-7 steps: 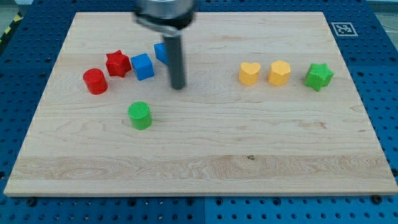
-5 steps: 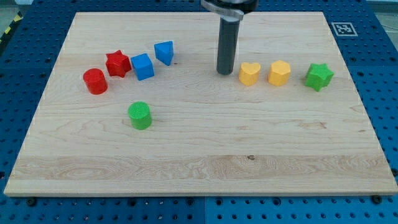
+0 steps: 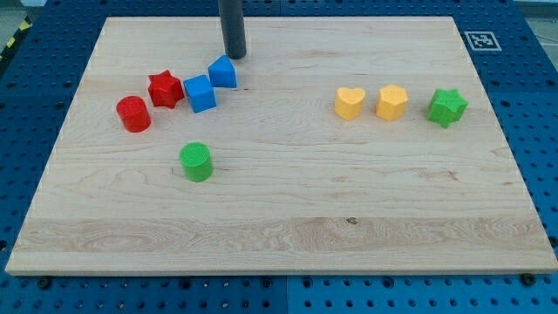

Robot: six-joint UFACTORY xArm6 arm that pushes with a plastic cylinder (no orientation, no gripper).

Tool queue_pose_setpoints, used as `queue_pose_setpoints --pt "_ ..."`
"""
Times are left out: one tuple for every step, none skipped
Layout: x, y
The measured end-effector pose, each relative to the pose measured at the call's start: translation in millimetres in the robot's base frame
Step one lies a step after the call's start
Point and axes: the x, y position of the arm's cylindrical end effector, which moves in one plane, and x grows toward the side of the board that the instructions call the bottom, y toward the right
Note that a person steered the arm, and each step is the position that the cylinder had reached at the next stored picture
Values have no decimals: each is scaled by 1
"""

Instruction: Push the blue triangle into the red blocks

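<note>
The blue triangle [image 3: 223, 72] lies at the board's upper left, touching or nearly touching a blue cube [image 3: 200, 93] at its lower left. A red star [image 3: 165, 89] sits just left of the cube, and a red cylinder [image 3: 133, 114] lies further down-left. My tip [image 3: 234, 55] stands just above the blue triangle, slightly to its right, a small gap apart.
A green cylinder [image 3: 196, 161] lies below the blue blocks. On the view's right, a yellow heart [image 3: 350, 102], a yellow block [image 3: 391, 102] and a green star [image 3: 446, 106] stand in a row. The wooden board [image 3: 279, 253] lies on a blue pegboard.
My tip swung right toward the yellow heart, then back left and up to just above the blue triangle. The triangle has shifted slightly left, toward the blue cube.
</note>
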Motion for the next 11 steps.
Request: queue_pose_setpoints --pt "4 -29" --pt "27 -26" --pt "53 9" --pt "93 47" --pt "121 62" --pt "107 62" --pt "75 60" --pt "55 43" --pt "67 17" --pt "105 11" --pt "117 11"
